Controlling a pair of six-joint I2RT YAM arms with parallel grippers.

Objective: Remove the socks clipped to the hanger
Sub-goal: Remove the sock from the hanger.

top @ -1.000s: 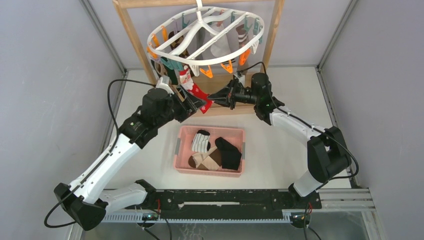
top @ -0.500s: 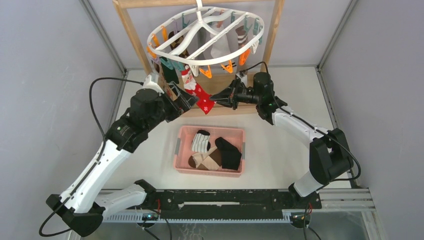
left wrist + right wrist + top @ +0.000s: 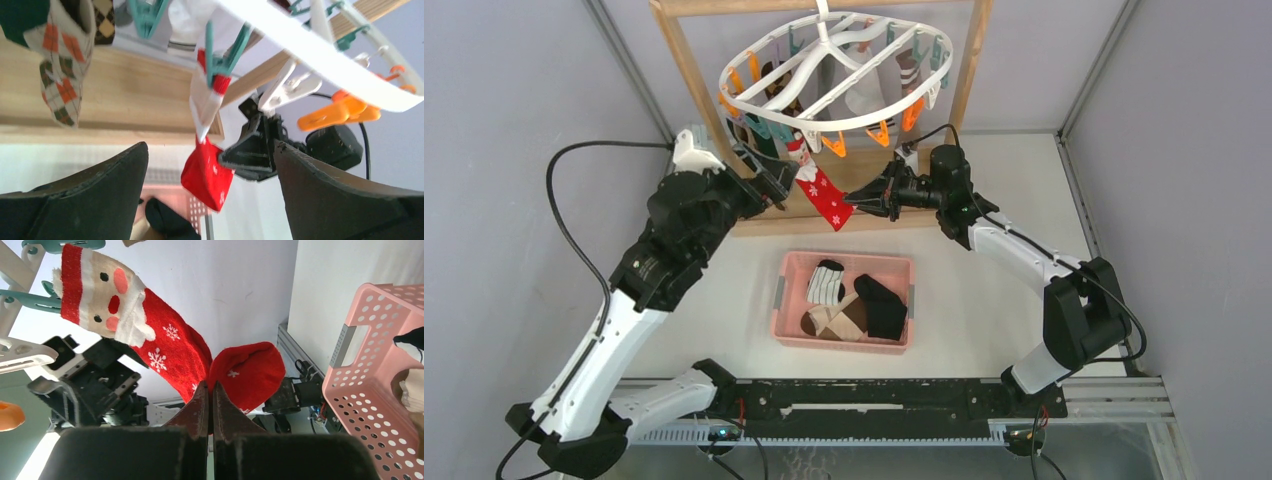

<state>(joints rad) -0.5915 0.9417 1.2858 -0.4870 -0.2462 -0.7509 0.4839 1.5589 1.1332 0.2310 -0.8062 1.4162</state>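
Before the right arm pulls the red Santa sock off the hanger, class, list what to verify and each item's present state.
1. Right gripper shut on the red Santa-patterned fabric sock at its foot: ok.
2. Left gripper open, holding nothing: ok.
3. Teal plastic clip released from the sock's cuff: not ok, it clamps the cuff.
4. Pink perforated plastic basket has room: ok.
5. White plastic oval hanger hanging steady: cannot tell.

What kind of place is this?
Probably a robot test booth: grey walls enclose a white table, two robot arms are bolted at its edge, and the sock hanger hangs from a wooden frame.
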